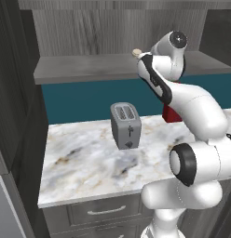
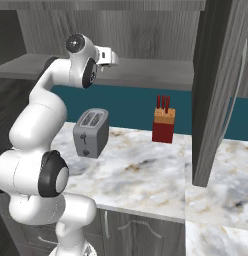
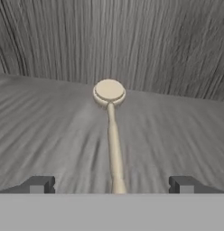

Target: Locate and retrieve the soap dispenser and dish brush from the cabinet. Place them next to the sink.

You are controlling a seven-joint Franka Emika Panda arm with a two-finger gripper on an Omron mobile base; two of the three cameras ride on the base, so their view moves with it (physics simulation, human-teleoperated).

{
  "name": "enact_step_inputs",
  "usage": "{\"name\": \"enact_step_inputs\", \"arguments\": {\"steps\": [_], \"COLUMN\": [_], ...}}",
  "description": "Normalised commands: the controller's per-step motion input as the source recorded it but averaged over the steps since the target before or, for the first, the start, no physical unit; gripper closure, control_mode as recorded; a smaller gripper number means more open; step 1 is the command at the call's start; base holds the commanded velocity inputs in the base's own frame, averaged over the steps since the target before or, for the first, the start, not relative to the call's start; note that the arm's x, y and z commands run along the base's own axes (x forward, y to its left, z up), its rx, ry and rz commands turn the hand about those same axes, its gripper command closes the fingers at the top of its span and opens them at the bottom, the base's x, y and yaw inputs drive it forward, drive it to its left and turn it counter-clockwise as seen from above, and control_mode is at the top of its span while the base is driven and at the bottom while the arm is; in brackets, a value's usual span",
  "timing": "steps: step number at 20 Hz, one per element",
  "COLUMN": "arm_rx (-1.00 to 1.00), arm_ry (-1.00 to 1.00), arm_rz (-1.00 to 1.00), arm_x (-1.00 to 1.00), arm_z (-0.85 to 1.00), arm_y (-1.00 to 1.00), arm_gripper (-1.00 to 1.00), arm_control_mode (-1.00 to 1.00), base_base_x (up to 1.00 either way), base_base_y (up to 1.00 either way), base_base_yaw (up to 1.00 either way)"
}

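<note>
Dark finger tips of the two-finger gripper: spread wide, one at each side of the hand view, nothing between them but the handle end. Item: pale tan wooden dish brush with round flat head and thin straight handle, lying flat on the wide grey wood-grain shelf board of the wall cabinet, head toward the back panel, handle running straight at the hand and centred between the tips. Step in hand, judged: closing in to grasp the handle. Advice: keep the handle centred, advance low along the board, close on the lower handle, lift before withdrawing. Below, on the white marbled counter: grey two-slot toaster, red knife block.
</note>
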Motion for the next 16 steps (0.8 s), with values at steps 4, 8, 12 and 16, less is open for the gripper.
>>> {"name": "enact_step_inputs", "arguments": {"steps": [4,8,12,16], "arm_rx": [0.00,0.01,0.02,0.03], "arm_ry": [0.04,0.00,0.00,0.00], "arm_rz": [0.00,0.00,0.00,0.00], "arm_x": [0.23,0.21,0.24,0.26], "arm_z": [-0.14,-0.14,-0.08,-0.07], "arm_y": [0.00,0.00,0.00,0.00], "arm_gripper": [-1.00,-1.00,-1.00,-1.00], "arm_control_mode": [-1.00,-1.00,-1.00,-1.00], "base_base_x": [0.00,0.00,0.00,0.00], "base_base_y": [0.00,0.00,0.00,0.00], "base_base_yaw": [0.00,0.00,0.00,0.00]}}
